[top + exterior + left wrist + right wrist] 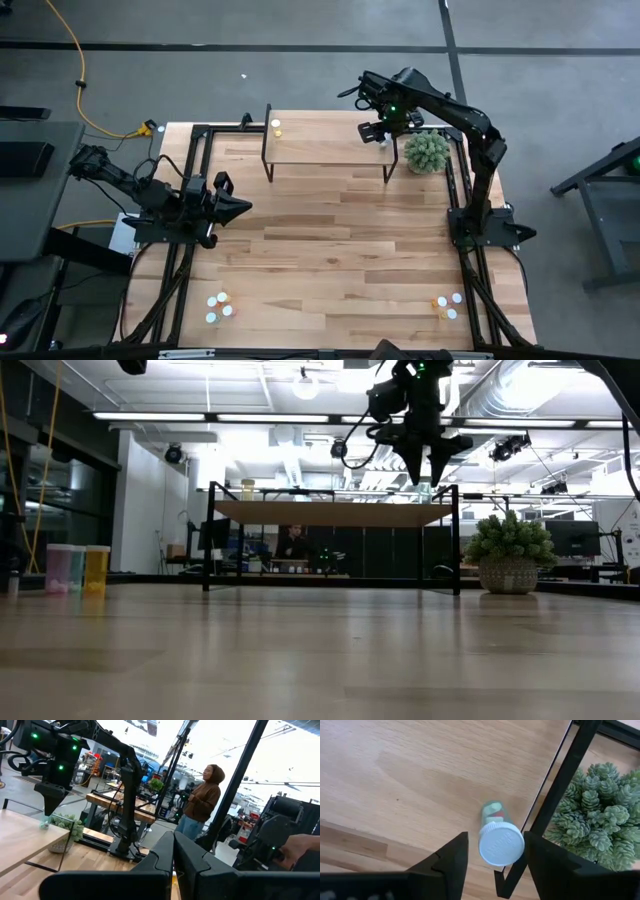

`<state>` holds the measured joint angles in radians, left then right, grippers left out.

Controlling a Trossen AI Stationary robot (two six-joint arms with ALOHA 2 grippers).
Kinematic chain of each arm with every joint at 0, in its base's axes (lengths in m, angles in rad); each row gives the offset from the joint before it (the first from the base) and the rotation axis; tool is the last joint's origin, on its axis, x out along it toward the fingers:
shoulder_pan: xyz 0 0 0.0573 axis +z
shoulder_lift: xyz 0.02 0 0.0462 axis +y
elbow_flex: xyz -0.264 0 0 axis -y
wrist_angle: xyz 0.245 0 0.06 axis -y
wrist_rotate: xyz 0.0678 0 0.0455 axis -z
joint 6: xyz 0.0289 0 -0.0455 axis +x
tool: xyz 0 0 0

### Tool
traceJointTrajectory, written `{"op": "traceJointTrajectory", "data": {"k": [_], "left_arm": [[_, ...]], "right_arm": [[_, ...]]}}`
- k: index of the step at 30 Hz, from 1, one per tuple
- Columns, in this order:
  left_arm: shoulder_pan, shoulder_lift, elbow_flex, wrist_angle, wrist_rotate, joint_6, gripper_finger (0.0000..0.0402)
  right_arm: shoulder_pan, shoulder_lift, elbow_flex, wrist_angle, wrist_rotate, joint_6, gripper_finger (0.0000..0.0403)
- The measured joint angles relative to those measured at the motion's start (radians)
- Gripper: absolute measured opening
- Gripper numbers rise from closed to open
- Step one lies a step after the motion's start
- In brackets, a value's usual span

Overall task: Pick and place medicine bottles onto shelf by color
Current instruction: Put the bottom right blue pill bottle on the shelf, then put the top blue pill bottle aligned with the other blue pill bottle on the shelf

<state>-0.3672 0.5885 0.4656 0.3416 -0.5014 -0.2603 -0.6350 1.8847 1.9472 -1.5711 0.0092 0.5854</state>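
The shelf [325, 150] stands at the table's far side. A yellow bottle [276, 127] stands on its far left corner. A teal bottle with a white cap [501, 843] stands upright on the shelf's right end, close to the edge. My right gripper [495, 855] is open and points down over it, one finger on each side of the cap; it also shows in the high view [385, 135] and the low view [424, 475]. My left gripper [228, 205] is shut and empty, hovering at the table's left side.
A fuzzy green plant in a pot [427, 152] stands just right of the shelf. Several bottles stand near the front left [220, 305] and front right [447, 305]. A person [202, 800] stands beyond the table, and a hand [300, 845] shows there.
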Motion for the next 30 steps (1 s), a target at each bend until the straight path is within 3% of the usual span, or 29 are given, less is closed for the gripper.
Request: {"op": "traceJointTrajectory", "data": {"k": [15,20,24,27,30], "left_arm": [[0.0,0.0,0.0,0.0,0.0,0.0,0.0],[0.0,0.0,0.0,0.0,0.0,-0.001,0.0],[0.0,0.0,0.0,0.0,0.0,-0.002,0.0],[0.0,0.0,0.0,0.0,-0.001,-0.002,0.0],[0.0,0.0,0.0,0.0,-0.001,-0.002,0.0]], "right_arm": [[0.001,-0.075,0.0,0.0,0.017,-0.053,0.0184],[0.035,-0.133,0.0,0.0,-0.03,-0.078,0.0184],[0.124,-0.199,0.0,0.0,-0.092,-0.117,0.0184],[0.253,-0.266,0.001,0.0,-0.103,-0.14,0.0184],[0.427,-0.359,-0.063,0.008,-0.017,-0.106,0.0184]]}}
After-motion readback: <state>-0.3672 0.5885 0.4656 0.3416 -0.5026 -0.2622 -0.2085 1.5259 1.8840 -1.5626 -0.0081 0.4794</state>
